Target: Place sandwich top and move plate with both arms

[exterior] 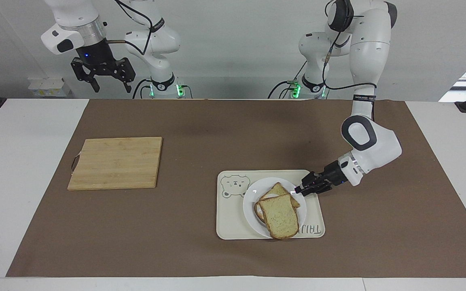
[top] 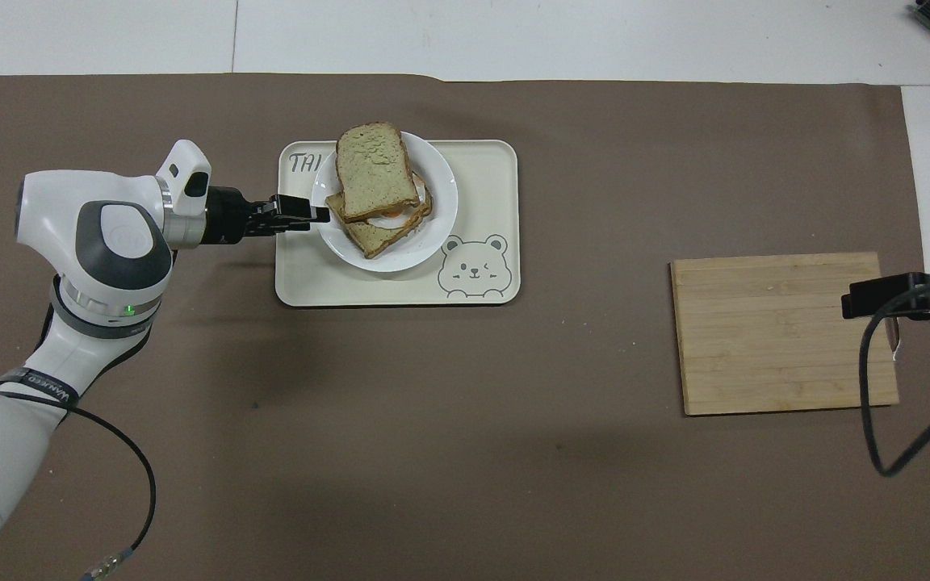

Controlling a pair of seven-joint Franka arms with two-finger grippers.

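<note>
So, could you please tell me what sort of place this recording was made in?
Most likely a robotics lab staged as a kitchen counter: two white arms mounted at a table under a brown mat, with a sandwich on a plate, a bear-printed tray and a wooden cutting board.

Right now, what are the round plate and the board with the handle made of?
The plate looks like glossy white ceramic or hard plastic; its smooth rim shines, but looks can't settle which. The cutting board looks like bamboo or wood: pale tan strips with grain lines and a matte face.

Two bread slices [exterior: 280,216], one plate [exterior: 249,210]
</note>
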